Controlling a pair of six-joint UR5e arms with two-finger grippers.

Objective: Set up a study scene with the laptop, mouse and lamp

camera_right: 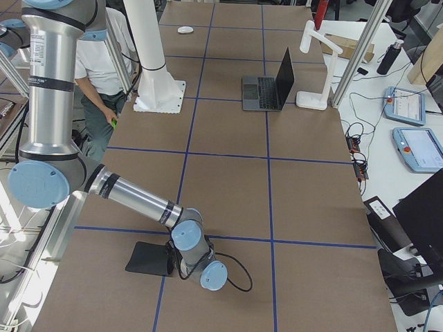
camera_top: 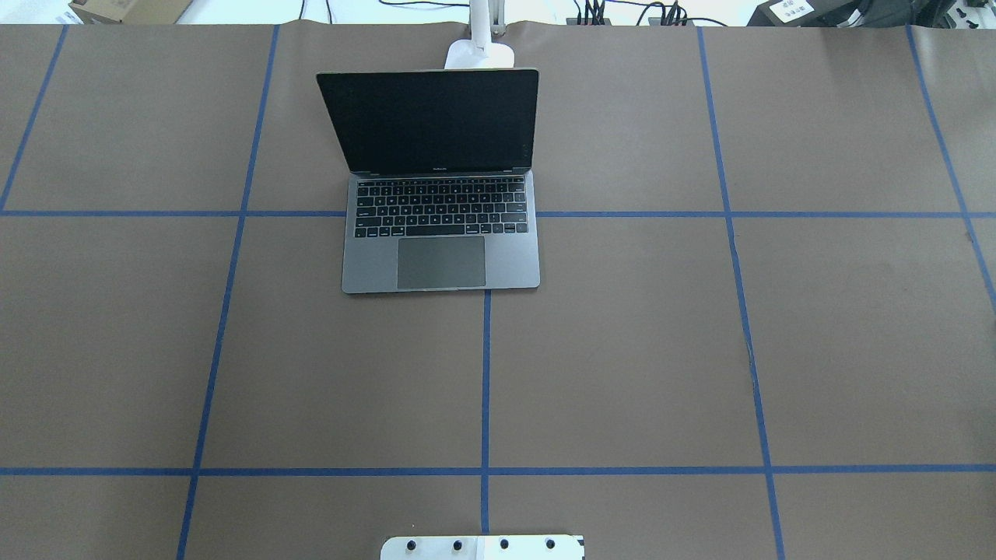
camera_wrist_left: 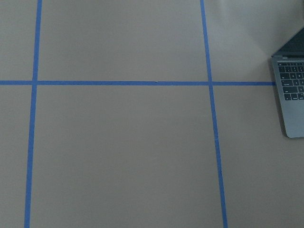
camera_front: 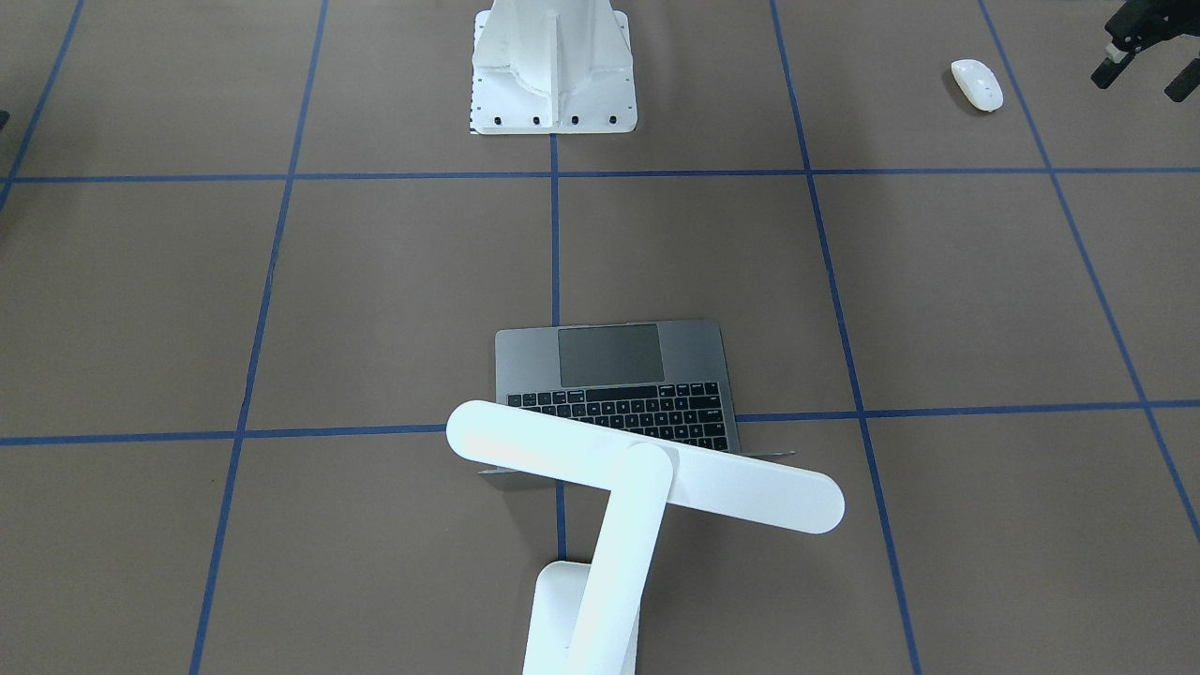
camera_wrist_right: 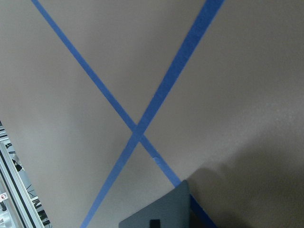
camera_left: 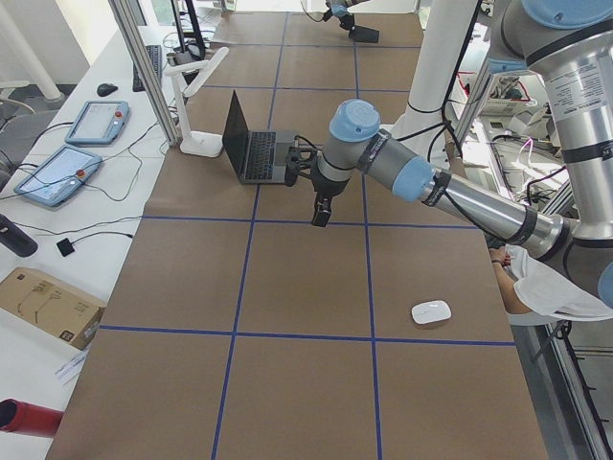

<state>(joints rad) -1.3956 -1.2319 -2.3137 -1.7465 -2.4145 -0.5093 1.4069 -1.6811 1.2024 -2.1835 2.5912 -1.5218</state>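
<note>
The left claw point(camera_front: 1145, 82) hangs released, its fingers spread with nothing between them, and the mouse point(camera_front: 977, 84) lies on the tabletop point(camera_front: 947, 281) near it but clear of it, on the side toward the middle. The laptop point(camera_top: 443, 260) stands open well apart from both, with the lamp point(camera_front: 647, 478) just behind its screen. The right claw point(camera_right: 169, 261) sits low at the opposite end beside a black mat point(camera_right: 147, 258); it is nearly shut.

One laptop point(camera_top: 440, 233), one mouse point(camera_front: 977, 84), one lamp point(camera_front: 647, 478), one black mat point(camera_right: 147, 258), one white pedestal point(camera_front: 551, 66).
</note>
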